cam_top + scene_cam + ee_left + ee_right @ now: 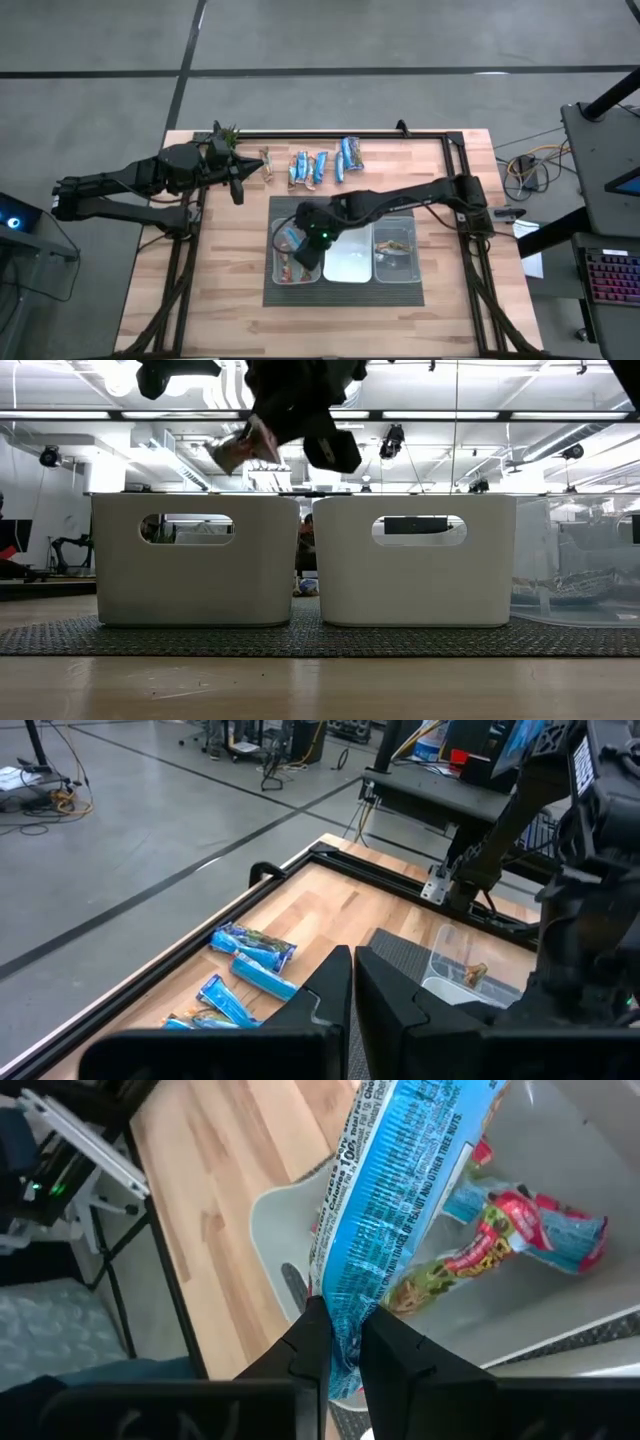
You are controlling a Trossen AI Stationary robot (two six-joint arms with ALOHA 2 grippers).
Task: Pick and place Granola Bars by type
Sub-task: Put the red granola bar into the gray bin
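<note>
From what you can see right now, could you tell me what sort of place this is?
Probably a robotics lab or workshop: a wooden table on a bare grey concrete floor, exposed ceiling lights and ducts, and a keyboard on a side desk.

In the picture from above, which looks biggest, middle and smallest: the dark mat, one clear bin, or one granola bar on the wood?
Largest to smallest in the high view:
1. The dark mat, which lies under all three bins.
2. The clear bin on the right.
3. A blue granola bar lying on the wood.
</note>
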